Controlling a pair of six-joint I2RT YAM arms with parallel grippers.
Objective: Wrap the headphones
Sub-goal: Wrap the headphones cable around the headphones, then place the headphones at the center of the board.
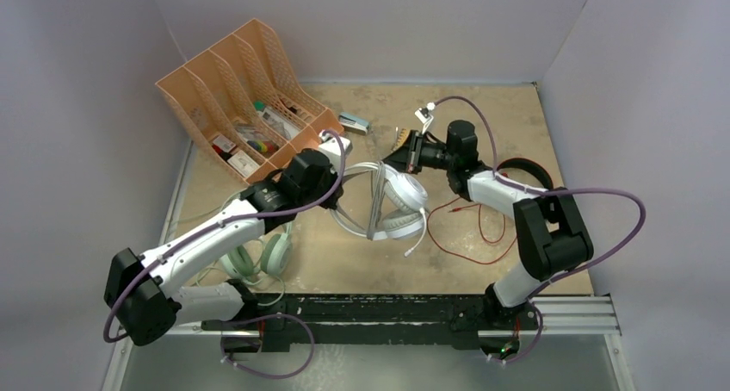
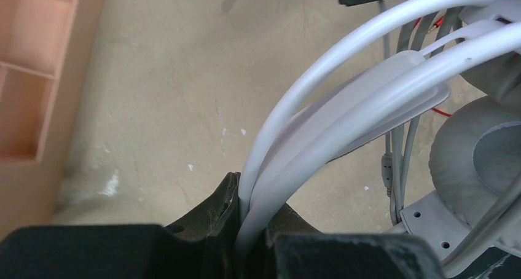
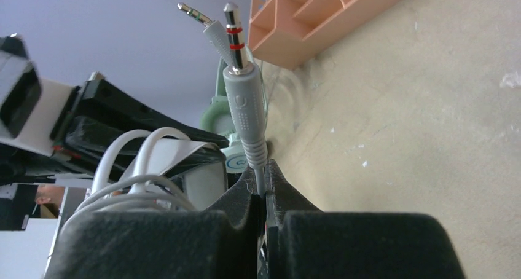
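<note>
Two grips on the white headset (image 1: 403,203): left end effector (image 2: 252,214) clamps the seemingly stiff headband (image 2: 368,101); right end effector (image 3: 264,184) pinches the limp-looking cord (image 2: 399,137) below its plugs (image 3: 242,101).

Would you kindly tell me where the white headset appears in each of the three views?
Top: white headset at centre.
Left wrist: right half, band in left claw.
Right wrist: lower left; its plug in right claw.
Shared landmark: orange rack.
</note>
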